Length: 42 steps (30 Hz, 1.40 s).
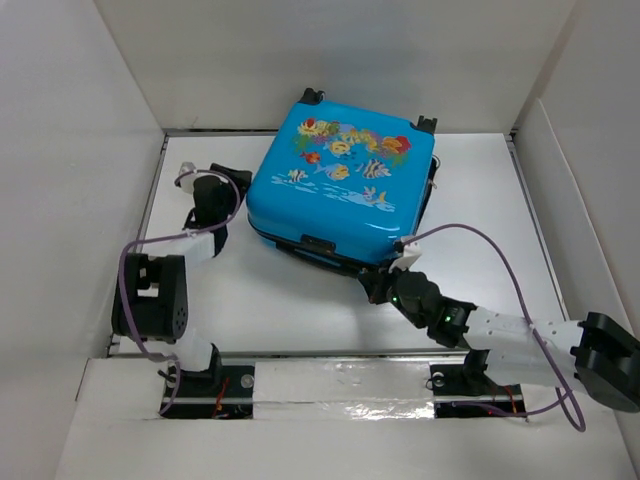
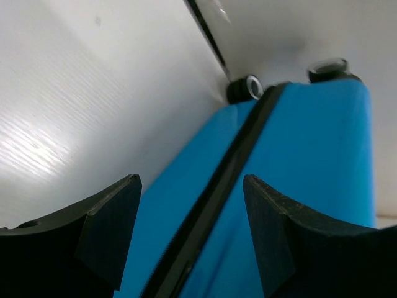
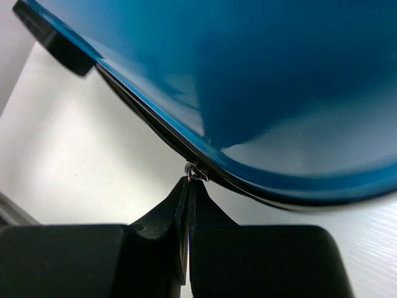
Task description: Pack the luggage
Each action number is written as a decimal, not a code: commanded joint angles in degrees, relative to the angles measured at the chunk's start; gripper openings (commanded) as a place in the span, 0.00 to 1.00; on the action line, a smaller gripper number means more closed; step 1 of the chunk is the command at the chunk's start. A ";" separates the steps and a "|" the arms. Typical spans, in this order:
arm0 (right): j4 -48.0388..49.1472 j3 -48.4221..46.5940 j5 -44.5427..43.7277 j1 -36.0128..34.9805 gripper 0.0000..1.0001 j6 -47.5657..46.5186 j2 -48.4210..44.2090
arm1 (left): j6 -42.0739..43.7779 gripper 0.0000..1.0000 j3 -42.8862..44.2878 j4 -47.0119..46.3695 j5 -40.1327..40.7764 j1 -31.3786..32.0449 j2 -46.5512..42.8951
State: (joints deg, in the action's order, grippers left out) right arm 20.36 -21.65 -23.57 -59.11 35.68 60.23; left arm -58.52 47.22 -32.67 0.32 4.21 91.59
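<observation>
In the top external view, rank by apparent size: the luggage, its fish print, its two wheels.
1. luggage
2. fish print
3. left wheel and right wheel: they look alike, so unranked.

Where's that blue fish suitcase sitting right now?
From the top camera, the luggage lies flat at the table's far middle; the left gripper sits open at its left side, the right gripper shut on a zipper pull at its near edge.
</observation>
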 commanded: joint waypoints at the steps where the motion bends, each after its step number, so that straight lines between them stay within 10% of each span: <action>1: 0.38 -3.31 1.07 0.05 0.00 -1.14 -2.83 | 1.39 0.64 -7.21 -5.21 -5.16 11.85 -6.68; 15: 7.06 -11.66 1.51 -10.84 0.00 -3.60 12.54 | -2.91 0.61 -20.85 -7.32 -1.37 31.38 -23.98; 30: -5.42 -25.37 9.17 -16.20 0.00 -15.82 22.30 | 6.05 0.69 -11.20 3.56 -15.43 31.39 -20.76; 42: -3.56 -1.12 10.21 -6.73 0.00 -9.75 -10.80 | 2.89 0.81 -13.47 2.70 4.59 29.28 -32.52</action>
State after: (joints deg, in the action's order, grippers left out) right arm 13.21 -24.91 -19.97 -67.99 24.16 59.05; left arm -55.00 32.45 -24.64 2.74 33.58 63.61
